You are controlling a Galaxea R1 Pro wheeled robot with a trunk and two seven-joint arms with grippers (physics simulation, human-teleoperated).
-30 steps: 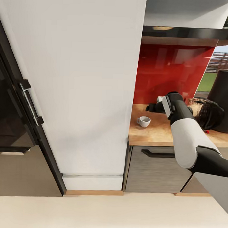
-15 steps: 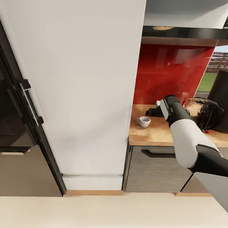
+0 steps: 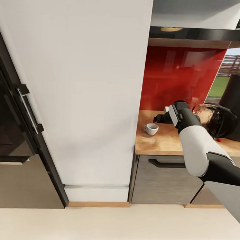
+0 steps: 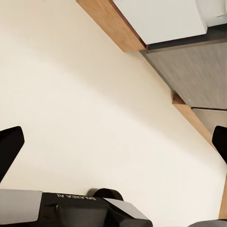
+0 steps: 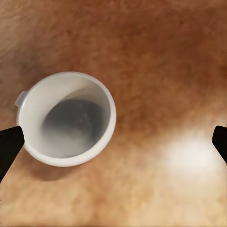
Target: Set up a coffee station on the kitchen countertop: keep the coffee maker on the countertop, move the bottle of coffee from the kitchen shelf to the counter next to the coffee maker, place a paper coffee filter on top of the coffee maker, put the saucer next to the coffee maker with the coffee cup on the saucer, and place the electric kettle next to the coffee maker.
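A white coffee cup (image 3: 151, 128) stands upright and empty near the left front corner of the wooden worktop (image 3: 160, 140). The right gripper (image 3: 157, 118) hovers just above it, fingers spread wide, holding nothing. The left gripper (image 4: 113, 146) is also spread wide, over pale floor (image 4: 94, 118).

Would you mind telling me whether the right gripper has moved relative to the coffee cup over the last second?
Yes. Against the coffee cup standing on the countertop, the right gripper has come slightly lower and nearer, and now hangs just above the cup with its fingers open.
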